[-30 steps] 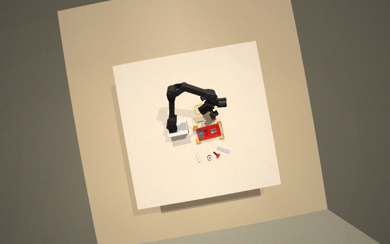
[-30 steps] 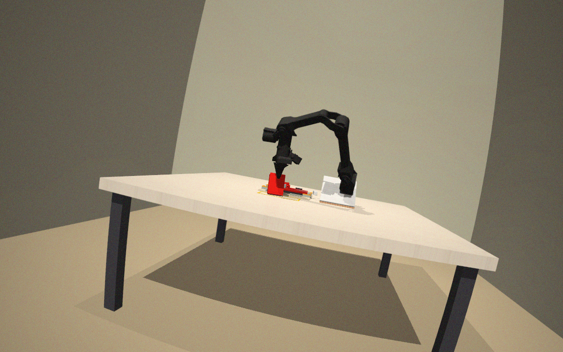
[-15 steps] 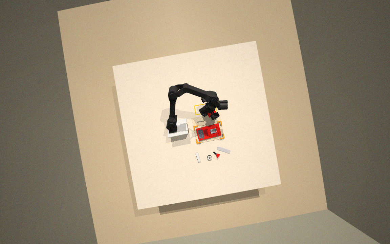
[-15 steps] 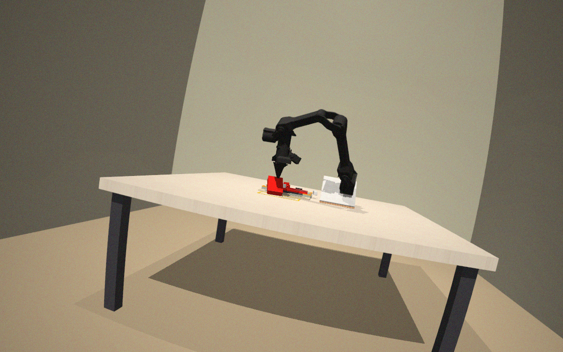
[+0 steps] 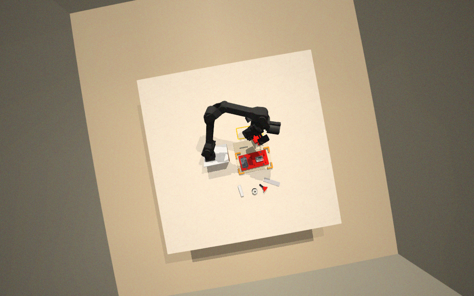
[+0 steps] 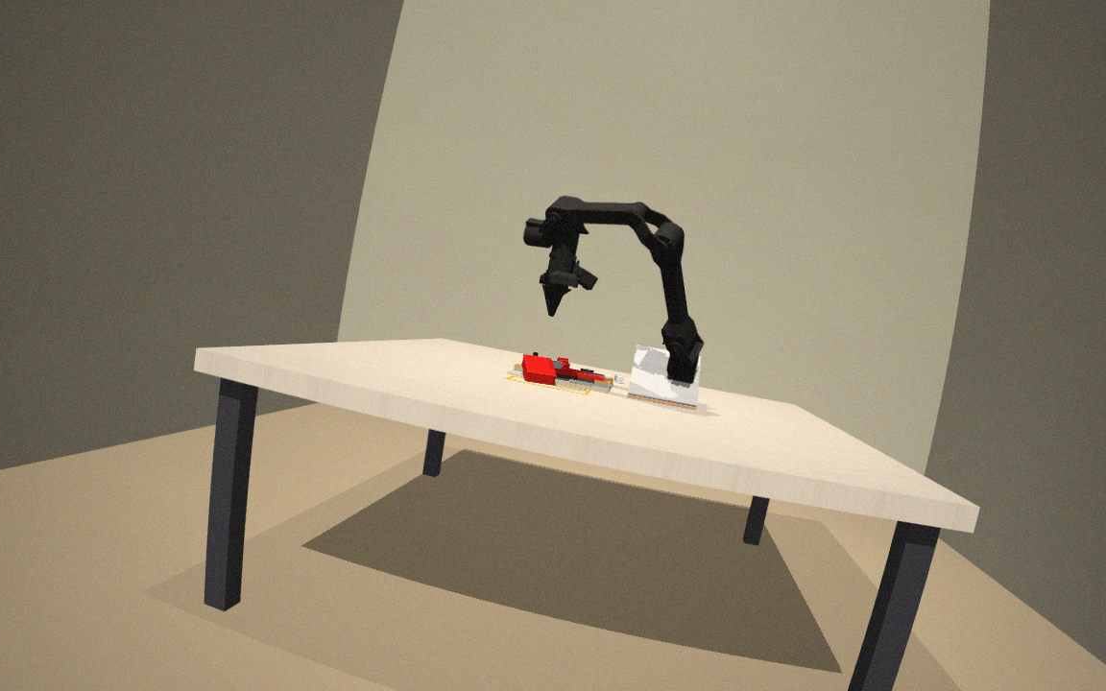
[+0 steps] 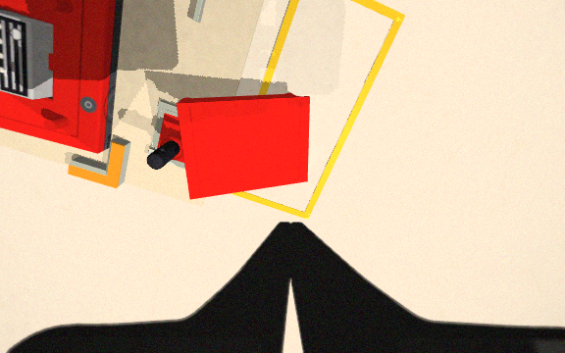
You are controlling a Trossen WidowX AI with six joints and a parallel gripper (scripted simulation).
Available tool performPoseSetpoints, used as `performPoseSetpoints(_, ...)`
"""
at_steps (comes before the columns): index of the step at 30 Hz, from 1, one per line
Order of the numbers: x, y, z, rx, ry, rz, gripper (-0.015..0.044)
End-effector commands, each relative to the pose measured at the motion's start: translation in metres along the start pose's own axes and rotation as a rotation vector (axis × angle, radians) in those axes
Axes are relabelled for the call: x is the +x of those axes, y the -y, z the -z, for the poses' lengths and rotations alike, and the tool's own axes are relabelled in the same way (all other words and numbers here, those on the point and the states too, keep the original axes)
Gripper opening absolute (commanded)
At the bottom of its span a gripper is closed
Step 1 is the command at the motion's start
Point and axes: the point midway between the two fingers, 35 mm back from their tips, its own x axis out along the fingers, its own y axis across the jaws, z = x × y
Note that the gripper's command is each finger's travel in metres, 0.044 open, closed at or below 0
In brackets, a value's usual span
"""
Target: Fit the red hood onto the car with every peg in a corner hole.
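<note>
The red hood (image 5: 256, 139) (image 6: 538, 369) (image 7: 248, 147) rests partly over the yellow outline. A broad plain red face shows in the wrist view; its corner holes are hidden, and its exact tilt is unclear. It overlaps a small red part with a black stem (image 7: 163, 156). My gripper (image 6: 551, 314) (image 7: 289, 232) is shut and empty, above the hood; the top view does not show its tips. The red chassis (image 5: 252, 166) (image 7: 69, 126) sits between the jig's orange corners (image 5: 269, 166) (image 7: 116, 164), with the engine block (image 5: 259, 158) (image 7: 39, 59) on its deck. The pegs are too small to check fully.
The yellow outline (image 5: 237, 133) (image 7: 346, 129) lies beside the jig. A grey rod (image 5: 243, 147) lies nearby. Beyond the chassis are a white bar (image 5: 240, 190), a wheel (image 5: 253, 190), a red part (image 5: 264, 188) and a grey bar (image 5: 272, 182). A white block (image 6: 651, 375) stands at the arm's base.
</note>
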Motion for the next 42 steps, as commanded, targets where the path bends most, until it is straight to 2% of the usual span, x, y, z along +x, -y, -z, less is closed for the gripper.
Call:
performPoseSetpoints(1,0.001,0.0,0.0,0.004,0.001,0.0,0.0)
performPoseSetpoints(16,0.001,0.0,0.0,0.004,0.001,0.0,0.0)
performPoseSetpoints(19,0.006,-0.004,0.001,-0.139,0.002,0.001,0.0079)
performPoseSetpoints(33,0.055,-0.03,0.002,-1.472,0.007,0.014,0.044)
performPoseSetpoints(35,0.06,-0.032,0.001,-1.598,0.006,0.016,0.044)
performPoseSetpoints(42,0.061,-0.032,0.001,-1.613,0.006,0.016,0.044)
